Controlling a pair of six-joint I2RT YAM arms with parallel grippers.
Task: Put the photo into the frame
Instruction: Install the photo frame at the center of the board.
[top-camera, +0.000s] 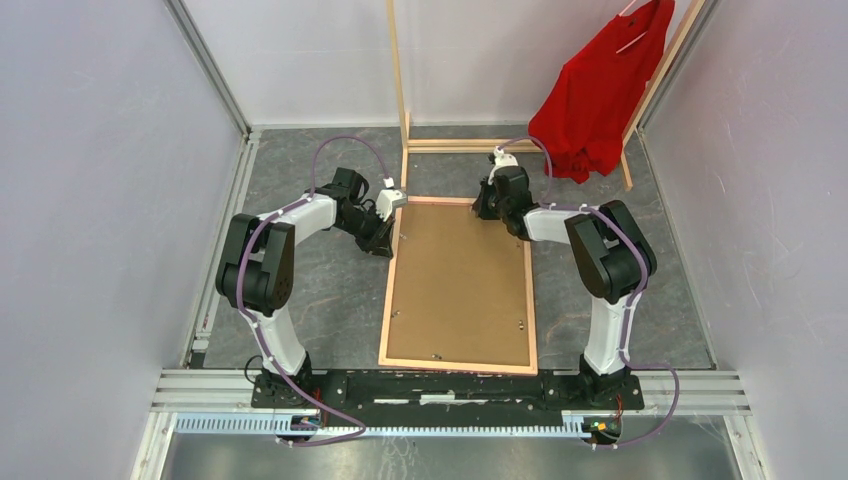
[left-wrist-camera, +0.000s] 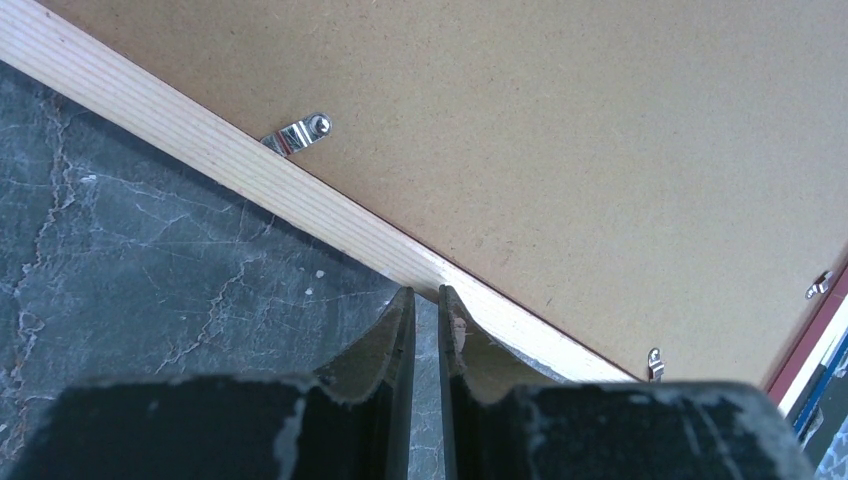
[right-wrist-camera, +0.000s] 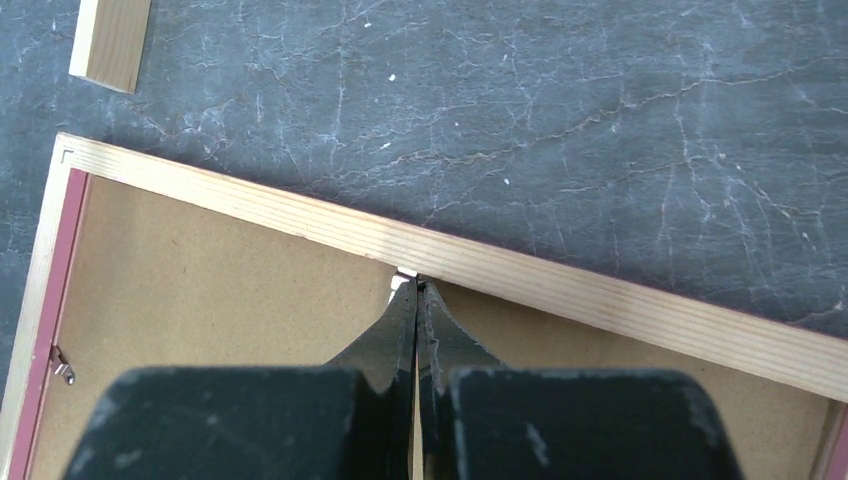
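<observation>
The frame (top-camera: 388, 300) lies face down on the grey table, brown backing board (top-camera: 455, 285) up. My left gripper (top-camera: 388, 240) is at its left wood edge (left-wrist-camera: 230, 150); its fingers (left-wrist-camera: 427, 292) stand almost shut with a thin empty slit, tips at that edge. My right gripper (top-camera: 483, 208) is at the far rail (right-wrist-camera: 560, 280), shut, its tips (right-wrist-camera: 416, 285) touching the rail's inner side by a small pale tab (right-wrist-camera: 404, 272). The photo is hidden. A thin blue sliver (left-wrist-camera: 815, 400) shows past the frame's corner; I cannot tell what it is.
A tall bare-wood clothes rack (top-camera: 400, 70) stands at the back with its base bar (top-camera: 470, 145) just beyond the frame. A red shirt (top-camera: 600, 90) hangs on it at the right. Metal clips (left-wrist-camera: 298, 133) sit along the backing's edge. Walls close in on both sides.
</observation>
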